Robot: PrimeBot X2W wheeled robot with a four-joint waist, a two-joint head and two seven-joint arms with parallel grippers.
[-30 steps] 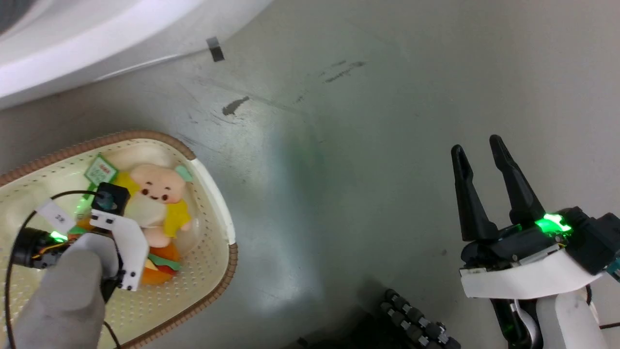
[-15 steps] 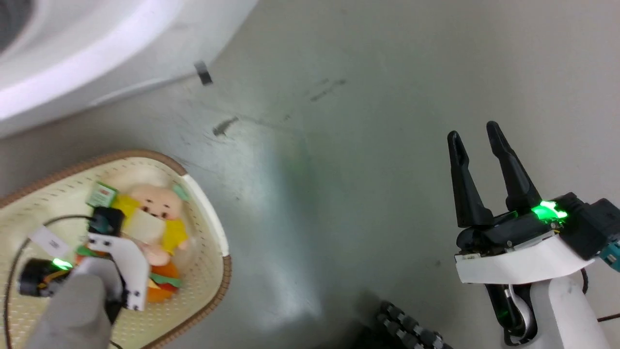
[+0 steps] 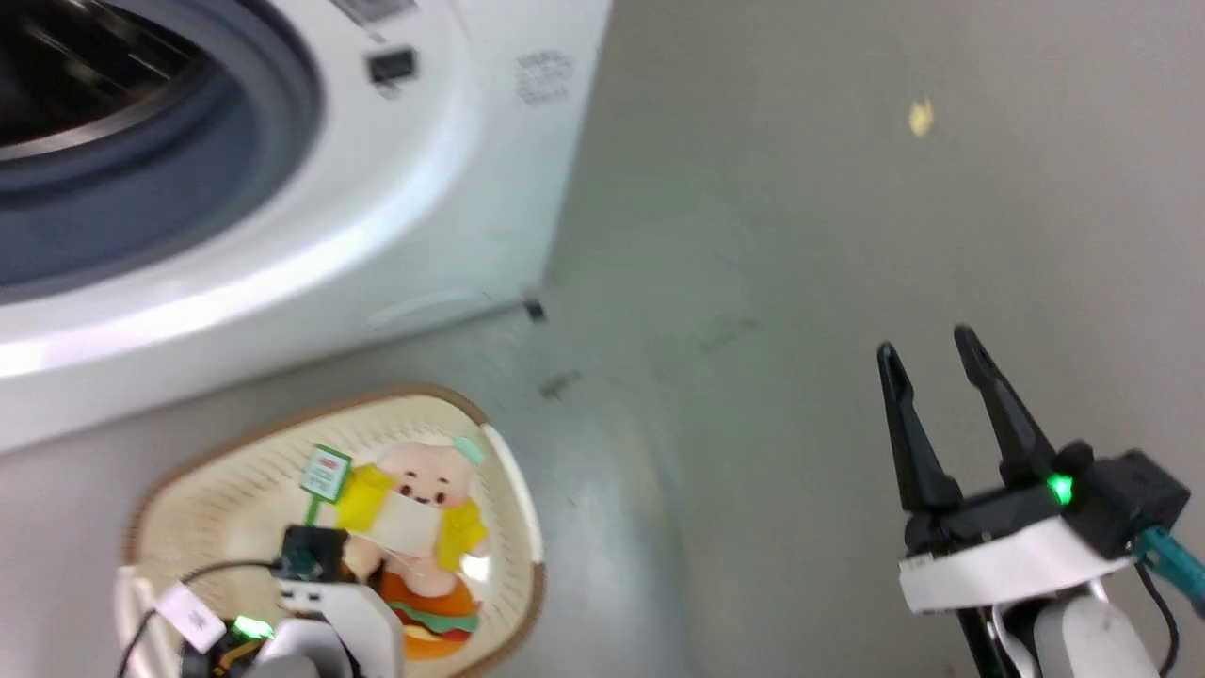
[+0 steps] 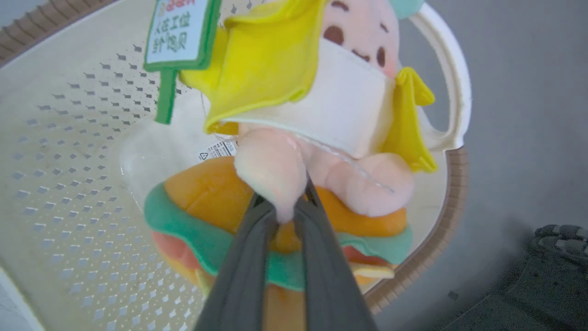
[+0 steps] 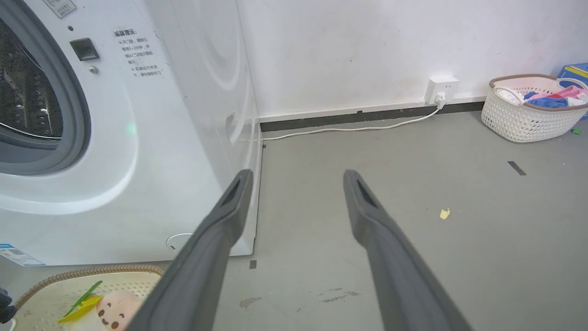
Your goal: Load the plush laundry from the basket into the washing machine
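The plush laundry (image 4: 321, 105), a pink-faced doll in yellow and white on an orange hamburger cushion (image 4: 206, 193) with a green tag (image 4: 181, 32), hangs over the basket (image 4: 69, 161). My left gripper (image 4: 285, 209) is shut on the doll's pink leg. From the head view the plush laundry (image 3: 414, 513) is inside the basket's brown rim (image 3: 405, 391), with my left wrist (image 3: 311, 593) in front of it. The washing machine (image 3: 424, 188) stands behind, its grey seal (image 3: 235, 141) and steel drum (image 5: 23, 92) showing. My right gripper (image 3: 927, 346) is open over bare floor, far right.
A second basket (image 5: 528, 110) of clothes and a blue box (image 5: 574, 73) stand by the far wall. A wall socket (image 5: 441, 89) feeds a white cable (image 5: 349, 128) along the skirting. A yellow scrap (image 5: 444, 213) lies on the grey floor. Dark robot base (image 4: 560, 234) sits beside the basket.
The head camera has tilted up, bringing the washer's opening into view. The doll now sits more upright with its tag standing up, held by the left gripper. The right gripper stays open.
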